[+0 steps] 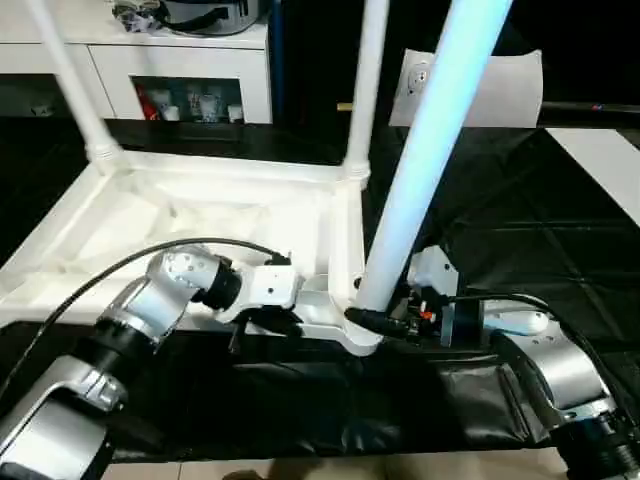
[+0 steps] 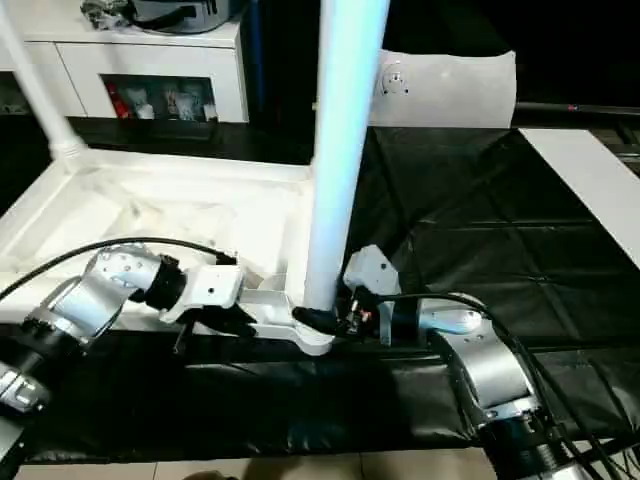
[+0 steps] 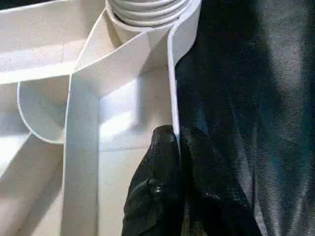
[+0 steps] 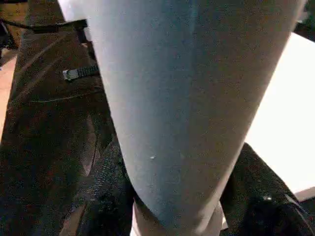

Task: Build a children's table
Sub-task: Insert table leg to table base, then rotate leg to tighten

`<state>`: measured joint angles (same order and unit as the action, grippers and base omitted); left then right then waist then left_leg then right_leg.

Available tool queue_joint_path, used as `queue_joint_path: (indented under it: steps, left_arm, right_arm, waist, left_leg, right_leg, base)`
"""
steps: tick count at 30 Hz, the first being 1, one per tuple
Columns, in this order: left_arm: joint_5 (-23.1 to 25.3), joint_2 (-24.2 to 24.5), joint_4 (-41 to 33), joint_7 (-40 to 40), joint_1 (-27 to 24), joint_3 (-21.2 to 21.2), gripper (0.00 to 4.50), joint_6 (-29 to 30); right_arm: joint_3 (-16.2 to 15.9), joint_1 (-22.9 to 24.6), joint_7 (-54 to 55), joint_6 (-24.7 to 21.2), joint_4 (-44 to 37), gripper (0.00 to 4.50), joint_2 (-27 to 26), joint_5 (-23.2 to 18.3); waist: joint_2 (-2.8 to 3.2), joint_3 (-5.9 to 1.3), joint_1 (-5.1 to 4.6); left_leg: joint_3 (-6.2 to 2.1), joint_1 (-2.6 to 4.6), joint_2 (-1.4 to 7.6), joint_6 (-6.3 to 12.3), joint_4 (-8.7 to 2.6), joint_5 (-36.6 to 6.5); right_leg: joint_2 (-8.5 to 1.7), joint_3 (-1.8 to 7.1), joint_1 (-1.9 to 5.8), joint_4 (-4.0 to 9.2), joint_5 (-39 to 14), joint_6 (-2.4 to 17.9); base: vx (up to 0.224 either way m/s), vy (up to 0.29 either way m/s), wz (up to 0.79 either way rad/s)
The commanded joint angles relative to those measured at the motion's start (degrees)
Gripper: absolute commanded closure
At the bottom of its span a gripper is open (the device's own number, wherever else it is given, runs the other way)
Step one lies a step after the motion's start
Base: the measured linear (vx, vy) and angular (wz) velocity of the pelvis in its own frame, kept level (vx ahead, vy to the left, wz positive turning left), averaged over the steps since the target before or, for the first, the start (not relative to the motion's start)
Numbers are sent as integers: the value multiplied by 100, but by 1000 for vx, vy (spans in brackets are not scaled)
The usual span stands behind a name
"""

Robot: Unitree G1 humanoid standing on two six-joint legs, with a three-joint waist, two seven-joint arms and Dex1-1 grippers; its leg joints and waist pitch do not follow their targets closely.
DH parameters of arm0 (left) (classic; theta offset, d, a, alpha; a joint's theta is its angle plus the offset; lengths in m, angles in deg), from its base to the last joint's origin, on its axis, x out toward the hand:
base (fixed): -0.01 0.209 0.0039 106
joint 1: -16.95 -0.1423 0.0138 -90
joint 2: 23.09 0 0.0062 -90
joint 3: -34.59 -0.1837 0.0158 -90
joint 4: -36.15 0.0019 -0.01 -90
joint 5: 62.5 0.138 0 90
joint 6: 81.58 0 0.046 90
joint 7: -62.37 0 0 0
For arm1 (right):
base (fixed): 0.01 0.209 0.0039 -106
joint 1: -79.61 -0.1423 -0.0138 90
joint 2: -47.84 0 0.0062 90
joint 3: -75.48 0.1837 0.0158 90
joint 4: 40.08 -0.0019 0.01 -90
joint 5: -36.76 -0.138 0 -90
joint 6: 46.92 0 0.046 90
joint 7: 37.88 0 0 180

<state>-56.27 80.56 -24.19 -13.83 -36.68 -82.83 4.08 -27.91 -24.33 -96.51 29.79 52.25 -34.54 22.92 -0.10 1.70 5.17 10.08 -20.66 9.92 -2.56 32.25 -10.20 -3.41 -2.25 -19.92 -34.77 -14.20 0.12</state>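
Note:
The white tabletop (image 1: 200,230) lies upside down on black cloth, ribbed underside up. Two white legs stand in its far corner sockets, one on the left (image 1: 70,80) and one on the right (image 1: 365,90). A third leg (image 1: 430,150) rises tilted from the near right corner socket (image 1: 362,338). My right gripper (image 1: 385,320) is shut on this leg just above the socket, a black finger (image 4: 106,182) on each side of the tube (image 4: 187,98). My left gripper (image 3: 177,142) is shut on the tabletop's thin rim wall (image 3: 173,98) close to the same corner.
A white cabinet (image 1: 180,60) with open shelves stands at the back left. A white chair back stands behind the table. A white board (image 1: 600,160) lies at the right edge. The black cloth (image 1: 520,230) spreads to the right, and its front edge meets the floor.

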Motion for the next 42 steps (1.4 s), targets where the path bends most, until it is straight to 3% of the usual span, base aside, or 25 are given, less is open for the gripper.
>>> queue_joint_path:
  steps: [1, 5, 9, 14, 16, 17, 18, 19, 21, 22, 25, 26, 28, 33, 37, 40, 42]
  left_arm:
    - [370, -24, 182, 210, 60, -154, 450, 26]
    - [356, 5, 209, 314, 51, -92, 450, 152]
    - [292, 54, 93, 428, -68, 46, 450, 337]
    - [31, 135, -548, 664, -439, 429, 450, 991]
    - [-83, 218, -1266, 861, -811, 661, 450, 1617]
    - [-85, 219, -1281, 864, -819, 665, 450, 1630]
    - [-132, 187, -1784, 999, -1082, 780, 450, 2083]
    - [-132, 187, -1784, 999, -1082, 780, 450, 2083]
    - [-146, 41, -2323, 1235, -1384, 890, 450, 2602]
    - [-107, -88, -2548, 1416, -1515, 933, 450, 2854]
    - [-47, -315, -2859, 1687, -1660, 964, 450, 3251]
    - [-29, -608, -3114, 1960, -1693, 936, 450, 3641]
    - [-27, -744, -3200, 2081, -1689, 922, 450, 3805]
    - [52, -1295, -3347, 2566, -1565, 767, 450, 4290]
    - [276, -1282, -3181, 2695, -1500, 595, 450, 4223]
    - [326, -1255, -3089, 2778, -1469, 552, 450, 4163]
    - [309, -1267, -3085, 2795, -1466, 568, 450, 4192]
  right_arm:
    - [-970, 407, -640, -332, 248, 261, -44, 92]
    - [-879, 381, -526, -308, 298, 261, -145, 111]
    - [-768, 387, -272, -280, 324, 261, -258, 104]
    - [-550, 295, 265, -68, 593, 261, -522, 285]
    - [-382, 139, 930, 80, 930, 261, -759, 575]
    - [-379, 136, 943, 82, 937, 261, -763, 581]
    - [-270, 45, 1343, 163, 1136, 261, -917, 716]
    - [-270, 45, 1343, 163, 1136, 261, -917, 716]
    - [-124, -59, 1770, 200, 1332, 261, -1140, 764]
    - [-47, -129, 1992, 211, 1425, 261, -1272, 772]
    - [43, -250, 2270, 205, 1576, 261, -1468, 771]
    - [98, -405, 2517, 203, 1787, 261, -1638, 790]
    - [117, -472, 2621, 202, 1879, 261, -1702, 802]
    - [224, -799, 3160, 105, 2364, 261, -1976, 869]
    - [363, -838, 3249, 12, 2476, 261, -2132, 778]
    - [436, -833, 3178, -121, 2485, 261, -2208, 615]
    - [427, -848, 3212, -100, 2512, 191, -2207, 651]
  waist:
    - [14, -85, -47]
    - [19, -79, -49]
    - [1, -55, -45]
    - [19, -63, -87]
    - [15, -48, -160]
    - [24, -44, -190]
    - [25, -35, -246]
    - [3, -33, -276]
    - [18, -18, -371]
    - [17, -24, -414]
    - [9, -62, -456]
    - [3, -85, -474]
    - [-3, -82, -456]
    - [-25, -101, -450]
    - [5, -116, -448]
    - [1, -100, -450]
    - [9, -100, -451]
  left_leg:
    - [-140, 95, 391, -18, -448, -1673]
    - [-141, 117, 399, -46, -464, -1741]
    - [-149, 138, 402, -97, -490, -1953]
    - [-153, 127, 399, -142, -512, -1963]
    - [-171, 107, 402, -225, -538, -2088]
    - [-185, 101, 399, -245, -537, -2165]
    - [-190, 101, 386, -256, -539, -2281]
    - [-193, 101, 392, -272, -540, -2331]
    - [-251, 5, 374, -289, -580, -2359]
    - [-257, 7, 374, -315, -577, -2421]
    - [-227, 44, 370, -284, -538, -2235]
    - [-202, 13, 367, -221, -525, -1974]
    - [-146, 32, 344, -102, -480, -1770]
    - [-128, 7, 334, -10, -442, -1434]
    - [-134, -2, 342, 32, -436, -1302]
    - [-134, 13, 343, 0, -449, -1516]
    - [-141, 22, 349, -55, -454, -1618]
  right_leg:
    - [-537, 298, 26, 475, -981, 1081]
    - [-532, 308, 12, 493, -1131, 1067]
    - [-554, 324, -6, 541, -1664, 990]
    - [-530, 322, -21, 534, -1597, 1021]
    - [-539, 314, -41, 525, -1790, 1049]
    - [-539, 314, -41, 525, -1912, 1040]
    - [-524, 318, -60, 545, -2156, 987]
    - [-534, 323, -68, 551, -2258, 986]
    - [-537, 292, -24, 556, -2618, 836]
    - [-530, 288, -46, 570, -2695, 795]
    - [-502, 323, -74, 566, -2149, 902]
    - [-465, 320, -45, 519, -1572, 997]
    - [-452, 318, -54, 525, -1198, 1119]
    - [-453, 307, -8, 510, -952, 1147]
    - [-438, 291, 11, 478, -630, 1160]
    - [-440, 289, 1, 504, -889, 1134]
    - [-441, 291, -9, 513, -1039, 1099]
  base:
    - [0, 0, 0]
    - [0, 0, 0]
    - [0, 0, 0]
    - [0, 0, 0]
    - [0, 0, 0]
    - [0, 0, 0]
    - [0, 0, 0]
    - [0, 0, 0]
    - [-13, 9, -10]
    - [-27, 19, -20]
    - [0, 0, 0]
    - [0, 0, 0]
    - [0, 0, 0]
    - [0, 0, 0]
    - [0, 0, 0]
    - [0, 0, 0]
    - [0, 0, 0]
